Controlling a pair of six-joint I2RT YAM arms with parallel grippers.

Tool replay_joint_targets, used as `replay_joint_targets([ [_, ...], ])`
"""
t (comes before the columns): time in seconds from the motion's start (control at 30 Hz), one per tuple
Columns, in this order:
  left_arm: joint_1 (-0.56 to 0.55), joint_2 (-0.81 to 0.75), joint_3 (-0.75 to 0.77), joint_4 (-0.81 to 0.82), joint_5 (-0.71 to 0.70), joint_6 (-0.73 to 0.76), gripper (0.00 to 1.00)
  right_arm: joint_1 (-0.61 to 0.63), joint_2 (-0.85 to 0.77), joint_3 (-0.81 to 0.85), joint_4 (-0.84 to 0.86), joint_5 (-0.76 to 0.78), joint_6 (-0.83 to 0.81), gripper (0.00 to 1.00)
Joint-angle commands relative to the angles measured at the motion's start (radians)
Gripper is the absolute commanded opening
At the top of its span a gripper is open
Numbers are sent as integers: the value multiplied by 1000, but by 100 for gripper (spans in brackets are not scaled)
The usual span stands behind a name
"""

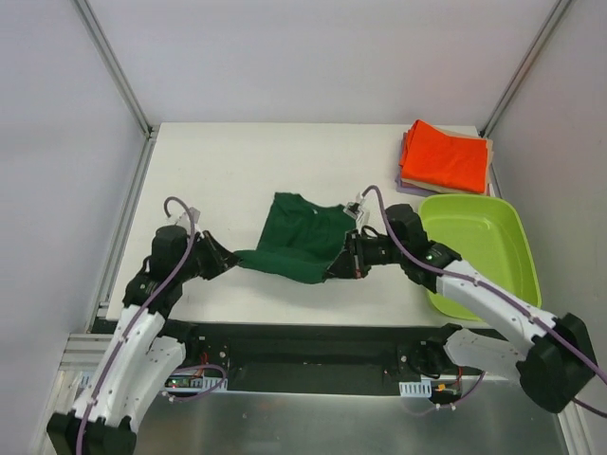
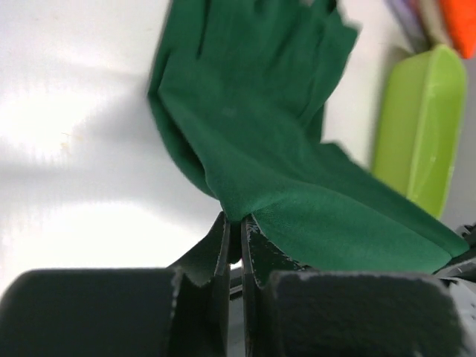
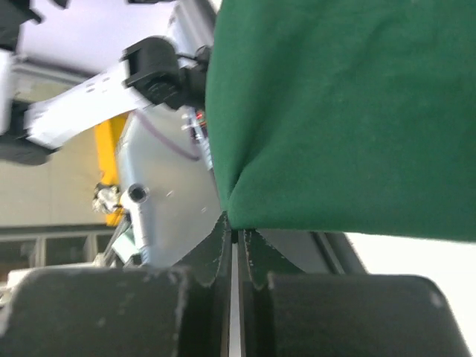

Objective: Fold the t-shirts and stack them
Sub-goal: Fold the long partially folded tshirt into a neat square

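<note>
The dark green shirt [image 1: 302, 245] lies partly folded at the middle of the table, its near edge lifted between the two arms. My left gripper [image 1: 230, 259] is shut on the shirt's near left corner [image 2: 238, 212]. My right gripper [image 1: 334, 268] is shut on the near right corner [image 3: 238, 223]. The green cloth [image 2: 253, 126] stretches away from the left jaws and fills the upper right wrist view [image 3: 349, 111]. A folded bright orange shirt [image 1: 446, 156] tops a stack with beige and lavender ones [image 1: 406, 183] at the back right.
A lime-green plastic bin [image 1: 479, 248] stands at the right, just beside my right arm; it also shows in the left wrist view [image 2: 416, 134]. The table's metal frame edge [image 1: 133, 209] runs along the left.
</note>
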Motion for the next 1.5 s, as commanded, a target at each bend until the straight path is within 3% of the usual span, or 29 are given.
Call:
replay_joint_targets([
  [0.0, -11, -190, 3, -130, 52, -53, 0, 10, -152, -33, -69, -203, 107, 1],
  [0.23, -11, -226, 91, -135, 92, -53, 0, 12, -340, -131, -83, -155, 213, 1],
  [0.4, -11, -105, 161, -103, 49, -37, 0, 0, -368, -191, -82, -72, 222, 1],
  [0.7, -34, 142, 213, 123, 61, -37, 0, -171, -374, -234, -95, -18, 222, 1],
  [1.13, -98, 711, 496, 214, 12, 36, 0, -398, -141, -228, -69, -6, 121, 2],
  [1.47, -98, 995, 640, 214, 7, 62, 0, -482, 98, -168, 15, -21, 87, 5],
])
